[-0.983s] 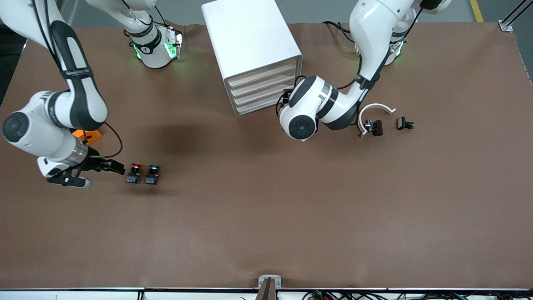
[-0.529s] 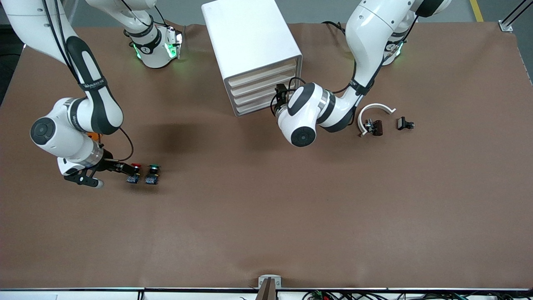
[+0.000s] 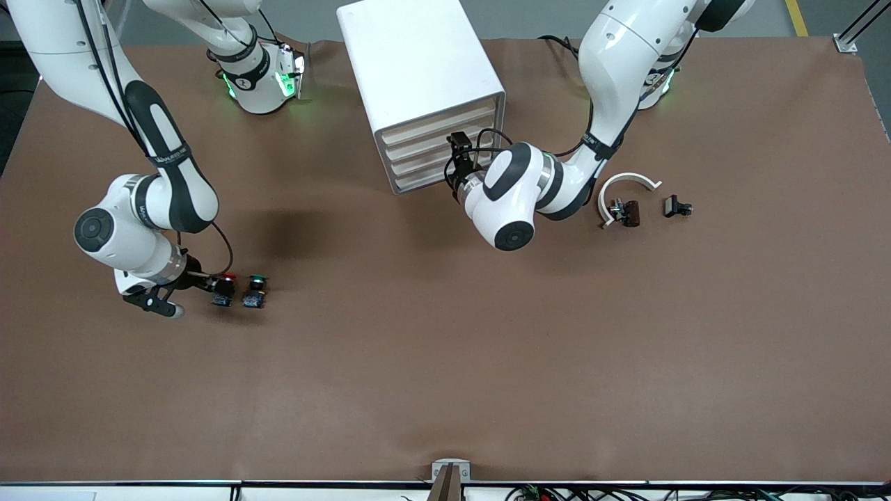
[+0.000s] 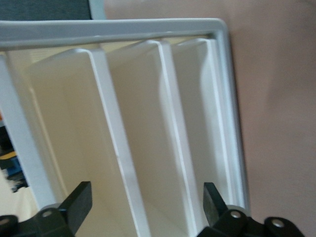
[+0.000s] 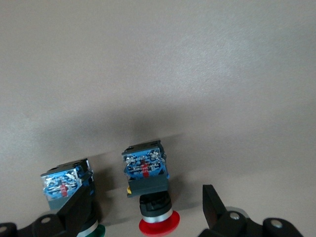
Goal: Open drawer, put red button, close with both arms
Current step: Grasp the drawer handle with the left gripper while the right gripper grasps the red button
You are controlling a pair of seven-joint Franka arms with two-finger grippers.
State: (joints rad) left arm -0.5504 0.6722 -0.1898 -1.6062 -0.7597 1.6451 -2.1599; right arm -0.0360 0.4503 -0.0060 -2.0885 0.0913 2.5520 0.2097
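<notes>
The red button (image 3: pixel 224 287) lies on its side on the brown table toward the right arm's end, red cap pointing away from the front camera. My right gripper (image 3: pixel 211 282) is a little above the table and open. In the right wrist view the red button (image 5: pixel 148 190) lies between the gripper's (image 5: pixel 146 210) two fingers, untouched. My left gripper (image 3: pixel 454 145) is open at the front of the white drawer cabinet (image 3: pixel 418 69). In the left wrist view the gripper (image 4: pixel 146 202) straddles a ridge of the stacked drawer fronts (image 4: pixel 148 138). All drawers are shut.
A green button (image 3: pixel 254 289) lies beside the red one, close to one right finger (image 5: pixel 79 210). A white curved piece (image 3: pixel 630 182), a small dark part (image 3: pixel 626 212) and a black clip (image 3: pixel 676 207) lie toward the left arm's end.
My right gripper came down toward the red button and now has it between its fingers in the wrist view. My left gripper swung in to the cabinet's drawer fronts.
</notes>
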